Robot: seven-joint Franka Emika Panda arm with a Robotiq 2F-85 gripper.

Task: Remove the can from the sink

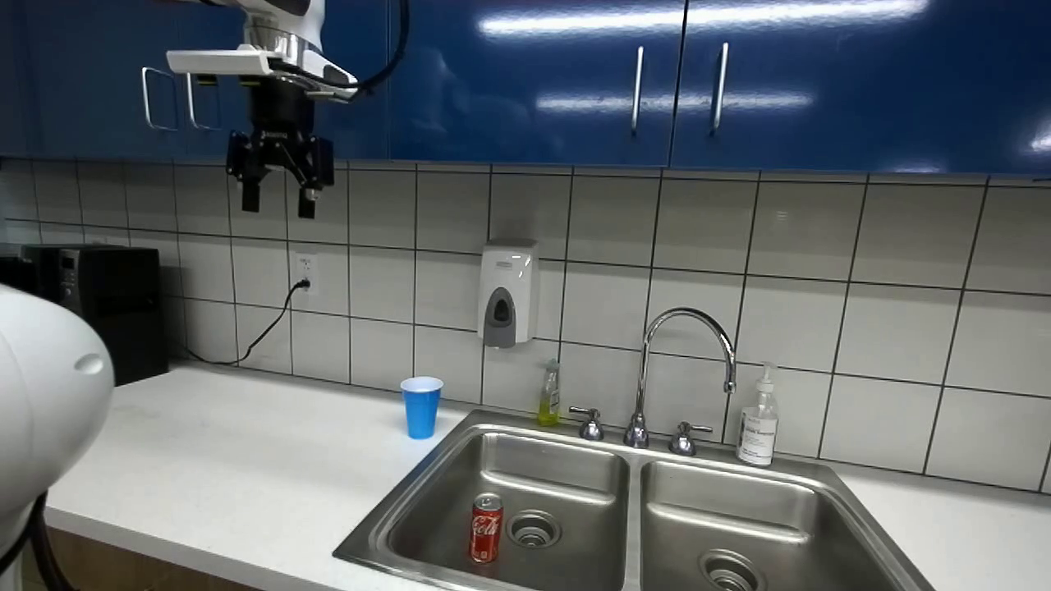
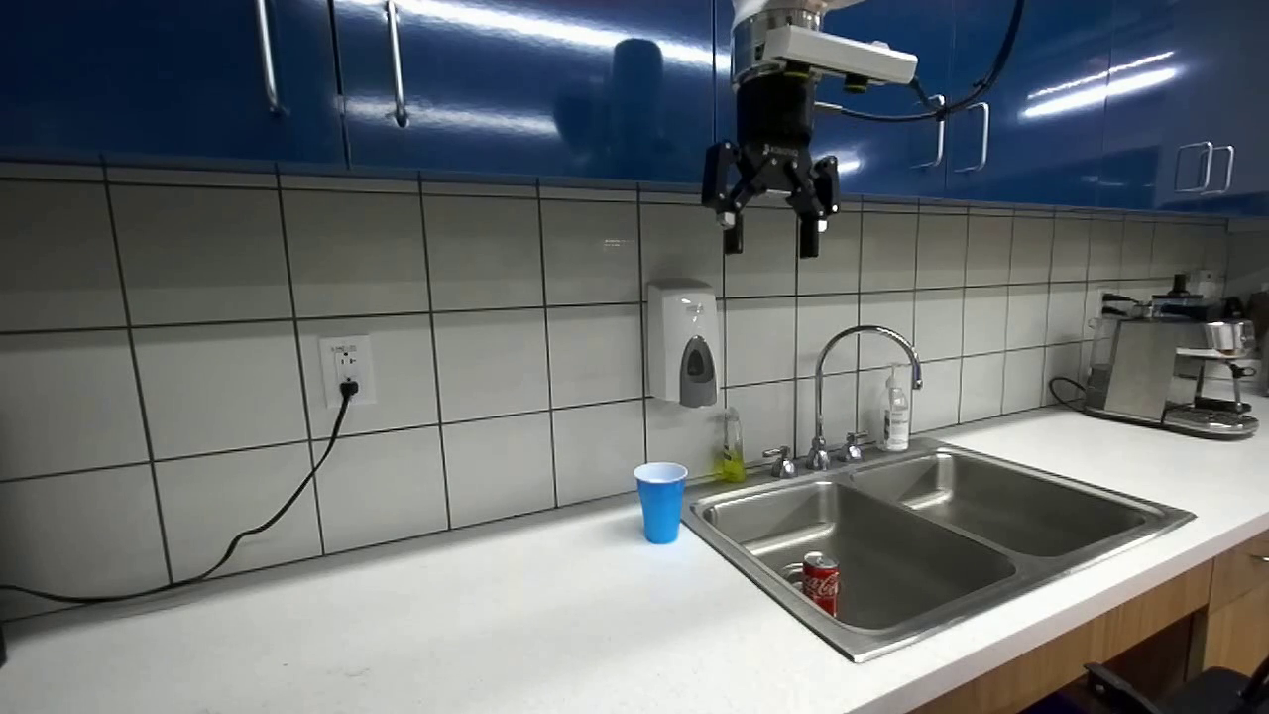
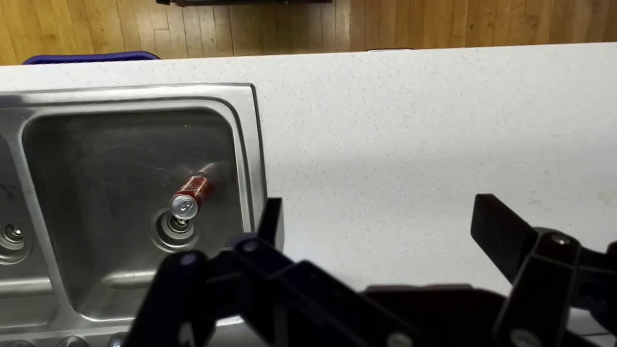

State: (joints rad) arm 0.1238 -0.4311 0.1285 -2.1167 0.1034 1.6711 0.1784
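Can (image 1: 485, 529) upright in sink (image 1: 633, 525), lower centre. Likely slick, dentable; best gripped mid-body. Gripper (image 1: 278, 202) upper left, fingers (image 1: 250, 197) apart.

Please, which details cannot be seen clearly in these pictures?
Base of the can, in an exterior view: hidden behind the sink rim.
Fine print of the pump bottle, in both exterior views: too small.
Bowl without the can, in the wrist view: cut by the left edge.
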